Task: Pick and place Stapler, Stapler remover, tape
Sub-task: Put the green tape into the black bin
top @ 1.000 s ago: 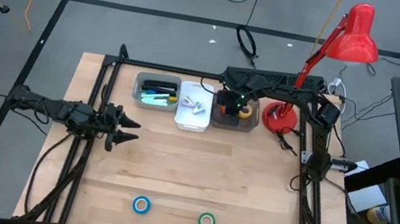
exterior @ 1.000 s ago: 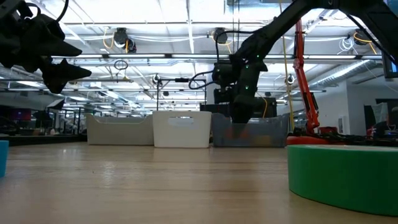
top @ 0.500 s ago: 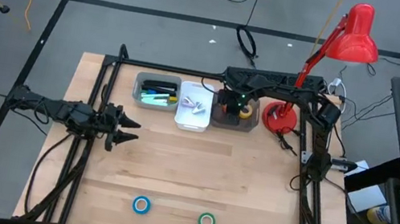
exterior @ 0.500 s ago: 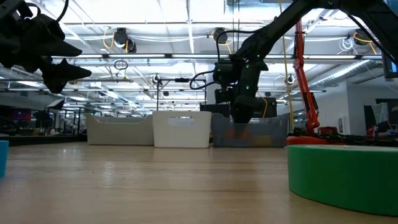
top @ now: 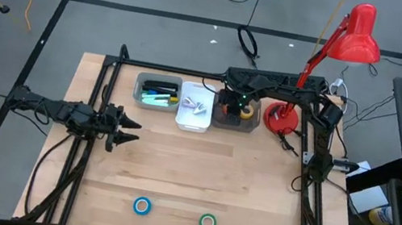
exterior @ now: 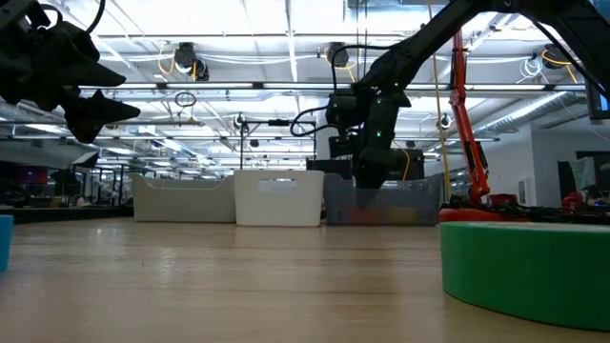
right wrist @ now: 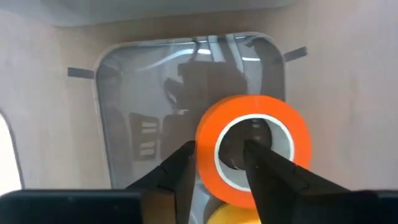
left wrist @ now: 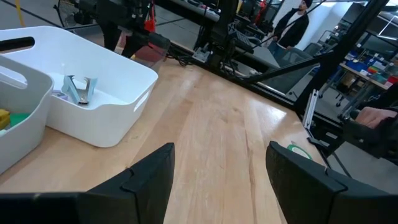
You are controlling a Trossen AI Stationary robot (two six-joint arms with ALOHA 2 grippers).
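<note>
Above the clear bin [right wrist: 124, 112], we see the right gripper [right wrist: 217, 171] with one finger threaded through the orange tape [right wrist: 252, 149], jaws part-open; release is uncertain. We judge the roll light, rigid, best gripped across its wall. Left gripper [left wrist: 217, 180] waits open.

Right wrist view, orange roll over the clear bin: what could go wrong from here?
1. One finger of the right gripper sits inside the orange roll's hole; on retreat the roll may snag and lift out of the clear bin.
2. A yellow roll lies just beneath; the orange one may land on it tilted rather than flat.
3. Blue roll and green roll still wait on the table.
</note>
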